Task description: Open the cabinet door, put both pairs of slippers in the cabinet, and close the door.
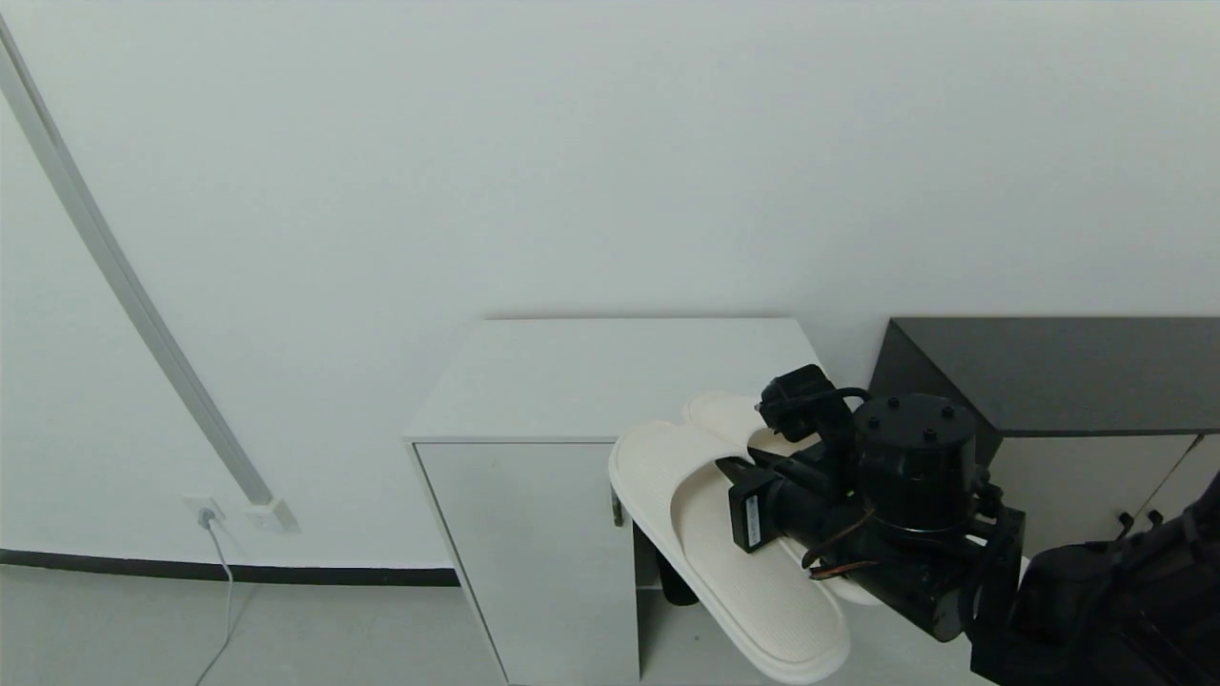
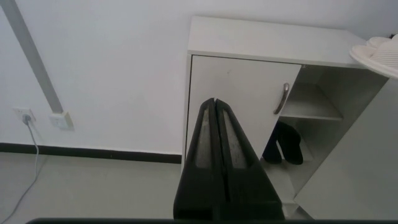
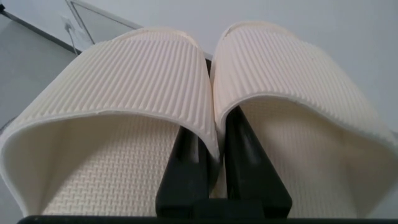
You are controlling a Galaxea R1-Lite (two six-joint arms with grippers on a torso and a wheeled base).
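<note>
Head view: right gripper (image 1: pixel 748 467) clamps the cream slippers (image 1: pixel 667 481); the cabinet (image 1: pixel 591 381) stands just beyond it.
Left wrist view: left gripper (image 2: pixel 215 109) has its fingers pressed together; dark slippers (image 2: pixel 283 144) sit on a cabinet shelf ahead.
Right wrist view: fingers (image 3: pixel 186 158) pinch both slippers' inner edges.

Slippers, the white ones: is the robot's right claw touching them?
Touching. The right wrist view shows the right gripper pinching the white slippers by their inner edges.
</note>
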